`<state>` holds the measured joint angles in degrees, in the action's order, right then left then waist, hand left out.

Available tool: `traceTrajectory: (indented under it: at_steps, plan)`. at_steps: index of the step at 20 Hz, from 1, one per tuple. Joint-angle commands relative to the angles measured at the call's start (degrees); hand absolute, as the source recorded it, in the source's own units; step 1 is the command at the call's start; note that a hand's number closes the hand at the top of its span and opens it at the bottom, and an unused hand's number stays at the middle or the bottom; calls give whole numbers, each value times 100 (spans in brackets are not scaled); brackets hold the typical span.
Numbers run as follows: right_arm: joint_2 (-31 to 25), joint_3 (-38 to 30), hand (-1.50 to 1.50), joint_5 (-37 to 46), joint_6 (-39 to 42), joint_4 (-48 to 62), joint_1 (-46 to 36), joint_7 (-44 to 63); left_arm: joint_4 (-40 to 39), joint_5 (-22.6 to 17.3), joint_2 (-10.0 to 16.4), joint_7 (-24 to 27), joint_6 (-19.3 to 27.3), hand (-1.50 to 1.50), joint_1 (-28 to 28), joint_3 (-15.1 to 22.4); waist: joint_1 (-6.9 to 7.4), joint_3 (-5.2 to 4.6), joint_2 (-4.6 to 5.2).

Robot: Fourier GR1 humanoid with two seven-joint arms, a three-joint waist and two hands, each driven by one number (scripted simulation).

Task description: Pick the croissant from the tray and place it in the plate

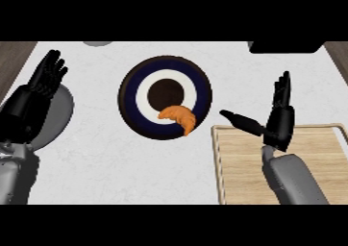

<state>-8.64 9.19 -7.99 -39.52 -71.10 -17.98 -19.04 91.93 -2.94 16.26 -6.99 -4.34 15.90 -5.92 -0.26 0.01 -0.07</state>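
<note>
An orange croissant [179,116] lies on the plate [165,72], over its lower right part, reaching the dark rim. The plate is round with dark, navy and white rings and sits at the counter's middle. The wooden tray [326,158] lies at the lower right with nothing on its visible surface. My right hand [279,120] hovers over the tray's upper left corner, open, fingers straight up and thumb stretched left toward the croissant without touching it. My left hand [36,89] rests open at the left edge, fingers up.
White marble counter [99,153] with wooden strips at both far sides. A dark object [285,46] sits at the back right edge. A small grey thing [97,43] shows at the back left. A grey round dish-like object lies beside my left forearm.
</note>
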Motion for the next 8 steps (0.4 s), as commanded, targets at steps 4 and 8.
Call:
traceTrajectory:
  at_steps: [4,8]
  plan:
    - [-321,-508,-150,-184,928,-207,814,-663,152,125,-88,39,-67,0,-167,-31,21,0,4]
    - [-257,-584,-150,74,762,-200,1191,-945,132,87,-134,44,-167,0,-173,-48,20,-1,6]
